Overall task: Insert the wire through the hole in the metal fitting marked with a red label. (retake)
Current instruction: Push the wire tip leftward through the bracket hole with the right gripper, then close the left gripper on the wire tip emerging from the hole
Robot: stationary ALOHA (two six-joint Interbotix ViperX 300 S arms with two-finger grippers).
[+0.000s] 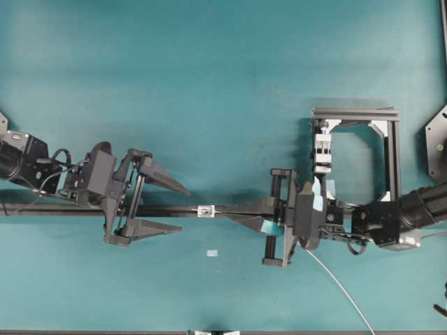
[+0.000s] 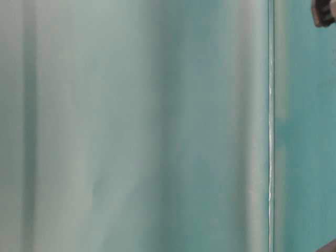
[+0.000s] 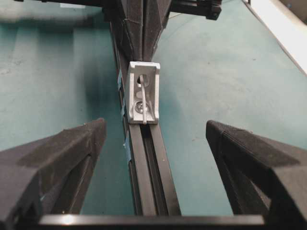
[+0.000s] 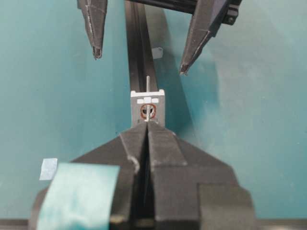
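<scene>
Overhead view shows a teal table (image 1: pixel 209 70) crossed left to right by a long black rail (image 1: pixel 174 211). At the far right stands a black square frame (image 1: pixel 391 153) carrying a white clamp block (image 1: pixel 322 150). The left gripper (image 1: pixel 178 207) straddles the rail at the left, its 2 jaws spread wide, 1 on the far side of the rail and 1 on the near side, with nothing between them but the rail. The right gripper (image 1: pixel 225 212) reaches in from the right along the rail, jaws pressed together, their tips just beside the metal fitting (image 1: pixel 205 211). A small pale sticker (image 1: pixel 212 253) lies on the table nearer than the rail.

From the left wrist camera, the fitting (image 3: pixel 143 93) sits upright on the rail, and the wire (image 3: pixel 144 103) pokes out of its upper hole toward the left gripper. From the right wrist camera, the closed right jaws pinch the wire at the fitting's (image 4: pixel 147 108) red-ringed hole, and the wire's tip (image 4: pixel 147 82) shows beyond the fitting. Behind the right arm, the wire (image 1: pixel 342 289) trails toward the near right edge.
</scene>
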